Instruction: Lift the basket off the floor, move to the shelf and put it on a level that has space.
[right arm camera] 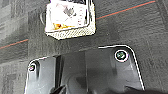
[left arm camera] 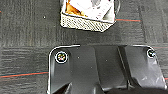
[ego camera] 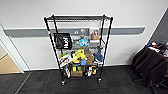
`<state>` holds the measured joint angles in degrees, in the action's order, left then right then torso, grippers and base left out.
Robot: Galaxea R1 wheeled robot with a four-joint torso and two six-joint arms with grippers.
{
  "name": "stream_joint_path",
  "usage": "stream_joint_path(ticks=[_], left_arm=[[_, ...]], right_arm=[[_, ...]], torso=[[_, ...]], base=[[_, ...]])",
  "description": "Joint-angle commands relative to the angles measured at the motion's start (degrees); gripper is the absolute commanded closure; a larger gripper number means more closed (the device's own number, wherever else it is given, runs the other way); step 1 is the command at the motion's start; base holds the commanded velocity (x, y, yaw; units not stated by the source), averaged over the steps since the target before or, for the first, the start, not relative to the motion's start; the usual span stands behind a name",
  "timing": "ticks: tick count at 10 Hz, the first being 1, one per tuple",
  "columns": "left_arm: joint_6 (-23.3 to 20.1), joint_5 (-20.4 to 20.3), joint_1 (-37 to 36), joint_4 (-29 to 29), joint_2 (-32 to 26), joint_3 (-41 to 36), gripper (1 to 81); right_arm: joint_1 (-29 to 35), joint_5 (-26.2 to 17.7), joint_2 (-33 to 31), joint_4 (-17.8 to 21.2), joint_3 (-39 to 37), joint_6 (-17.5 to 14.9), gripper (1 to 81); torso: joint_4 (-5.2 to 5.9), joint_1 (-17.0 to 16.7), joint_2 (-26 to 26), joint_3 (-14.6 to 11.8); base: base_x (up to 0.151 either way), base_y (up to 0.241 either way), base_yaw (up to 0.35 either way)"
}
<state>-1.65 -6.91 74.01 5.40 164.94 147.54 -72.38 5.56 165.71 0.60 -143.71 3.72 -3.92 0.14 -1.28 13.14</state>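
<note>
The cream woven basket [left arm camera: 86,22] rests on the dark carpet floor [left arm camera: 27,32], holding white and orange items. In the right wrist view the basket [right arm camera: 71,31] lies a short way beyond the dark wrist plate. The tall black shelf [ego camera: 78,47] stands against the white wall, straight ahead in the head view. Its top level [ego camera: 77,18] is a bare grey wire tier. The lower tiers carry a black bag, plush toys and boxes.
A table draped with black cloth stands at the right. Tan wooden flooring [ego camera: 8,65] shows through an opening at the left. Red lines [right arm camera: 125,9] cross the carpet beside the basket. Open carpet [ego camera: 37,82] lies in front of the shelf.
</note>
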Motion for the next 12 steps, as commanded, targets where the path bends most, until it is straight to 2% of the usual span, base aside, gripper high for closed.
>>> stream_joint_path(ticks=[1, 9, 10, 12], left_arm=[[-0.29, 2.78, -2.33, -0.13, -0.31, -0.06, 1.0], [-0.11, 3.4, -2.42, 0.4, -0.57, 0.03, 1.0], [-0.11, 3.31, -2.42, 0.4, -0.74, -0.14, 1.0], [-0.11, 3.57, -2.51, -0.13, -1.53, -1.8, 1.0]], right_arm=[[2.89, -2.66, -0.61, 0.37, 0.38, 0.06, 1.0], [3.06, -2.66, -0.53, 0.37, 0.55, 0.15, 1.0], [3.24, -2.66, -0.53, 0.37, 0.55, 0.15, 1.0], [3.16, -2.66, -0.53, 0.37, 0.82, 0.15, 1.0]], torso=[[0.0, 0.0, 0.0, 0.0], [0.0, 0.0, 0.0, -0.02], [0.0, 3.69, -5.73, -0.02], [0.0, 3.78, -5.92, -0.02]], base=[[0.0, 0.0, 0.0], [0.0, 0.0, 0.0], [0.0, 0.0, 0.0], [0.0, 0.0, 0.0]])
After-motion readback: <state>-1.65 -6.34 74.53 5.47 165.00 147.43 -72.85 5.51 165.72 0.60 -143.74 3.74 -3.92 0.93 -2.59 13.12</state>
